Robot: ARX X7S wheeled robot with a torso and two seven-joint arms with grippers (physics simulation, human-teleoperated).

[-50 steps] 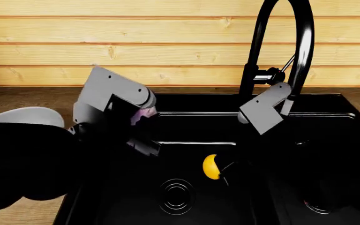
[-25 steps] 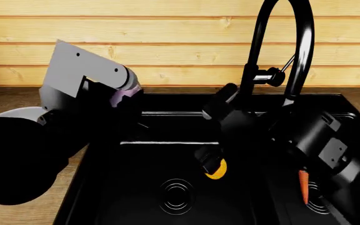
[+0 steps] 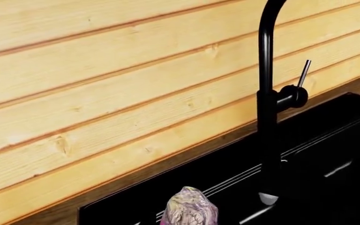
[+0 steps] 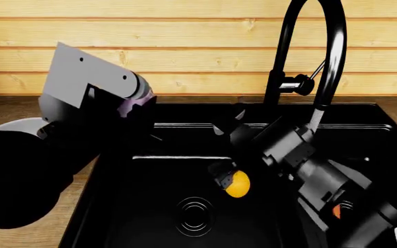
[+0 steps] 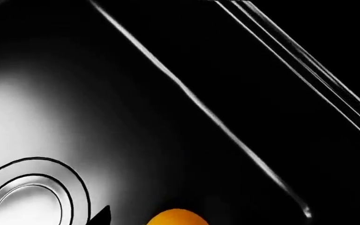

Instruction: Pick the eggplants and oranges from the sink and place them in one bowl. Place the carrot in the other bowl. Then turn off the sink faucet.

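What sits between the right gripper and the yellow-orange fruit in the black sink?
Nothing visible. The right gripper is already down in the black double-basin sink, right beside the yellow-orange fruit, with only bare basin floor near the ringed drain.

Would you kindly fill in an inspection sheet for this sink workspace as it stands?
Surface: black double-basin sink set in a wooden counter.
Job's things: eggplant raised above the sink at the left gripper; orange on the left basin floor near the drain; carrot in the right basin, mostly hidden by the right arm; pale bowl, only its rim showing; faucet, its lever angled upward.
Clutter: nothing seen.
Grippers: left gripper appears closed on the eggplant; right gripper at the orange, jaws too dark to judge.
Cables: nothing seen.
Surroundings: wooden plank wall.
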